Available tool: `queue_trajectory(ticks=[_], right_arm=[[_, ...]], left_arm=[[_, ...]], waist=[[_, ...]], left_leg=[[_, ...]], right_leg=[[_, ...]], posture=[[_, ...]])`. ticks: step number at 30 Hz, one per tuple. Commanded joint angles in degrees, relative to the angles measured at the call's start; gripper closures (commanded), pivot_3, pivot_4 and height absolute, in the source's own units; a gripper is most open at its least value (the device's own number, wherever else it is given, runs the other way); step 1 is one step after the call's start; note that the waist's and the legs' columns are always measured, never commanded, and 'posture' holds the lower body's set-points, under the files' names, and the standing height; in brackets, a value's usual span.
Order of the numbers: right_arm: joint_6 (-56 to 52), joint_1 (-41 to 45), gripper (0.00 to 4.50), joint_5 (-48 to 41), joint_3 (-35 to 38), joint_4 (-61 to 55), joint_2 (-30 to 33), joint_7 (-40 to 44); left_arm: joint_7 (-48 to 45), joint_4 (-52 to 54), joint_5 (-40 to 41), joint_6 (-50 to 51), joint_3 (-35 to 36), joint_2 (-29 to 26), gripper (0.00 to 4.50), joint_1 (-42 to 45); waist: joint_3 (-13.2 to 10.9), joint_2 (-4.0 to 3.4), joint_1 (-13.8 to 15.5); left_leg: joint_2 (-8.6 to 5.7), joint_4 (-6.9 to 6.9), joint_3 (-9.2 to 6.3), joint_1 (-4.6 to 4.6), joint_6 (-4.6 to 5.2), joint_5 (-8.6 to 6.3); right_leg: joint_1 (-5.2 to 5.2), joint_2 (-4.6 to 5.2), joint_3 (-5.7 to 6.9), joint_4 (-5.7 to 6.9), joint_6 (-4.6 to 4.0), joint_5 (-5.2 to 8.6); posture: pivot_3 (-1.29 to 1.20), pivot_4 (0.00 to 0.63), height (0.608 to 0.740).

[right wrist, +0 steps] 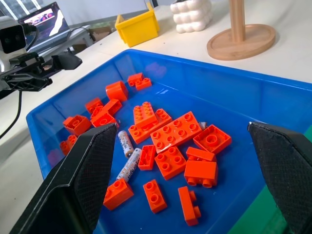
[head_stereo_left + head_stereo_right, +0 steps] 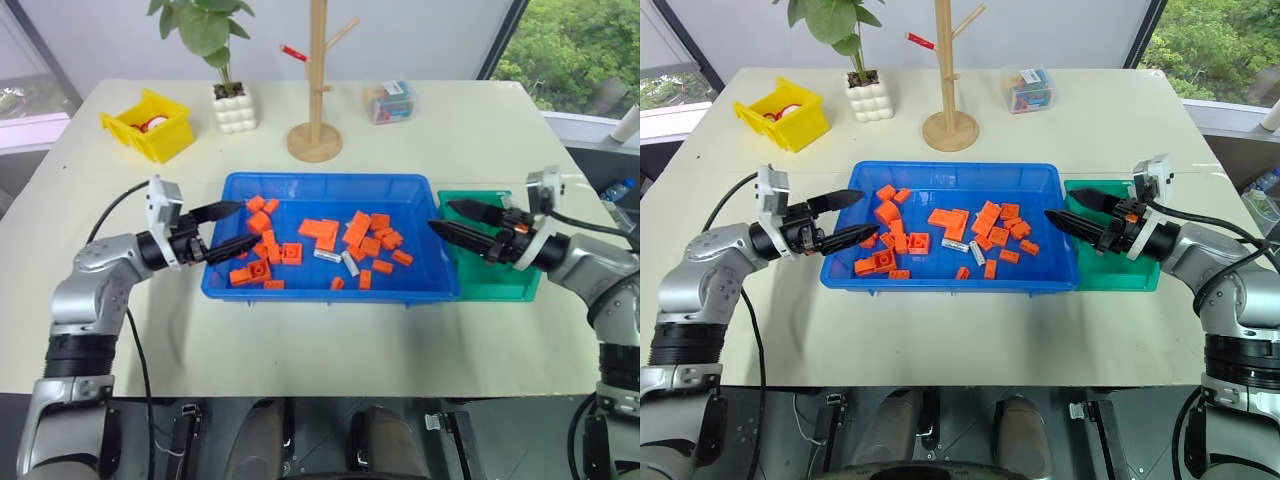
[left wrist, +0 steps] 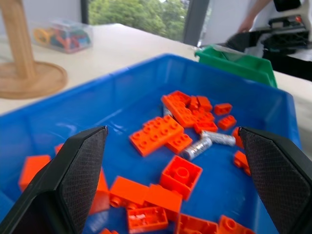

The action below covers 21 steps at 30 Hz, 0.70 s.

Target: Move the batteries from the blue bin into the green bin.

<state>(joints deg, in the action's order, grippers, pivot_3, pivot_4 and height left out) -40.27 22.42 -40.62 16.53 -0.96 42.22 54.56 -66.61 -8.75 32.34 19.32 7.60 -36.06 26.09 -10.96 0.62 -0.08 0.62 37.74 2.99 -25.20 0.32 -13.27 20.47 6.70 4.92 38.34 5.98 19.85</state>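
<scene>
Nothing moved yet: batteries lie in the blue bin, green bin looks empty, left pincer and right pincer gape wide, holding nothing.

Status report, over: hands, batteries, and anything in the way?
Left hand and right hand open, empty. Batteries in the blue bin among orange bricks. Green bin ready.

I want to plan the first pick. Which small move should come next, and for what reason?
Probably the right gripper should dip toward the batteries in the middle of the blue bin. Both grippers, the left gripper too, hang open over the bin's ends holding nothing, the batteries lie among orange bricks, and the right one is beside the green bin.
</scene>
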Motion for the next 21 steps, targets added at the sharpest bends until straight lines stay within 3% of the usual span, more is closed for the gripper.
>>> queue_trajectory(ticks=[1, 21], right_arm=[[1.81, 0.46, 0.09, 0.55, 0.38, -0.53, 0.70, 0.79], [3.59, 0.61, 0.09, 2.50, 2.03, 0.81, 6.21, 4.06]], left_arm=[[-1.38, 1.13, -0.85, -0.97, -0.11, -1.31, 0.00, 1.04], [-2.89, 2.27, 0.98, 1.88, 3.13, -6.14, 0.00, 1.70]], waist=[[0.00, 0.00, 0.09], [0.00, 0.00, 0.71]], left_leg=[[0.00, 0.00, 0.00, 0.00, 0.00, 0.00], [0.01, 0.07, 0.00, -0.01, 0.03, -0.02]], right_leg=[[0.00, 0.00, 0.00, 0.00, 0.00, 0.00], [-0.01, 0.00, 0.00, 0.00, 0.01, -0.01]], posture=[[0.00, 0.150, 0.739], [0.00, 0.150, 0.739]])
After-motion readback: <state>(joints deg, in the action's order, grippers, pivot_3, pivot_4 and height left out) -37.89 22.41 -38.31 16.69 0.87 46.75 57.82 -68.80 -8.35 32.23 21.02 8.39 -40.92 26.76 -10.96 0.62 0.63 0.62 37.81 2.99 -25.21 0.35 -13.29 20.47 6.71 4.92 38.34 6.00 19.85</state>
